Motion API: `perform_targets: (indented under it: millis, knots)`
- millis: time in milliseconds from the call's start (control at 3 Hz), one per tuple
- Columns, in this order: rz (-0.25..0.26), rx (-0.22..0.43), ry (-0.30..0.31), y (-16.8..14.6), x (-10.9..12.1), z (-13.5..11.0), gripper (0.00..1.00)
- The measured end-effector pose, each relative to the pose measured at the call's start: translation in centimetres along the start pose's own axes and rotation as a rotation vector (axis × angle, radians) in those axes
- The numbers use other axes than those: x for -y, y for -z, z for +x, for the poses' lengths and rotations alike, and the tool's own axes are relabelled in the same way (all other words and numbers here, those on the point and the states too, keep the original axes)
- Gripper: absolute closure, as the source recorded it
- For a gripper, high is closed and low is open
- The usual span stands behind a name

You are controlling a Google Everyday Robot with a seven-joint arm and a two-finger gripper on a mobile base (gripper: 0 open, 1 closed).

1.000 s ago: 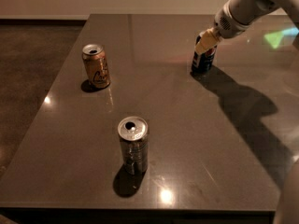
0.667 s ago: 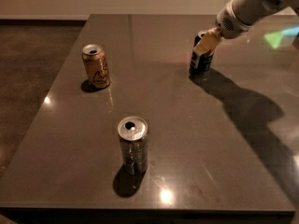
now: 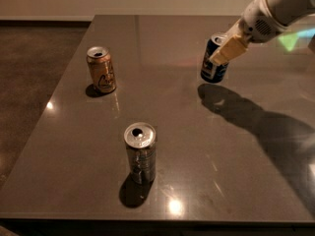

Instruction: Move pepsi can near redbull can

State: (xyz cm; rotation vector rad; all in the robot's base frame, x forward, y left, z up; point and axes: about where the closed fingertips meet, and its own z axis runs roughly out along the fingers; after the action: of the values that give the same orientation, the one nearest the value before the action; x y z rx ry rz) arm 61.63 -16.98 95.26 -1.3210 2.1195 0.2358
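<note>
**A:** Checked it against a second back yet? Any change with the dark blue, silver-topped pepsi can (image 3: 212,73)?

**B:** Yes. Found it at the far right of the glossy dark grey table (image 3: 177,132), lifted a little and carried a bit toward the near edge. Looked tilted a bit to the right this time rather than dead upright. Saw it was clear of the tabletop. Noticed a dark shadow (image 3: 216,96) just below it, running off to the right.

**A:** And the two-finger gripper (image 3: 220,54) on the white arm (image 3: 275,9)?

**B:** Just clamped onto the pepsi can, reaching in from the upper right, same as before. Saw one beige finger (image 3: 229,48) slanting across the front of the can. Couldn't see the other one, hidden behind it.

**A:** Anything with the other two?

**B:** Nope, no change. Spotted the silver-grey metallic redbull can (image 3: 141,154) upright near the front, left of centre, well apart from the pepsi can. Same spot as earlier. Ditto for the orange-gold can with the dark drawing (image 3: 101,70), upright at the far left, well apart from both.
</note>
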Motion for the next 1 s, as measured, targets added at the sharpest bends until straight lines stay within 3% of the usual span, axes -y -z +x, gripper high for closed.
perform_targets:
  millis: [333, 1000]
  knots:
    - [-0.05, -0.004, 0.127, 2.0, -3.3, 0.4, 1.0]
    - [-0.21, -0.01, 0.295, 2.9, -10.7, 0.8, 1.0]
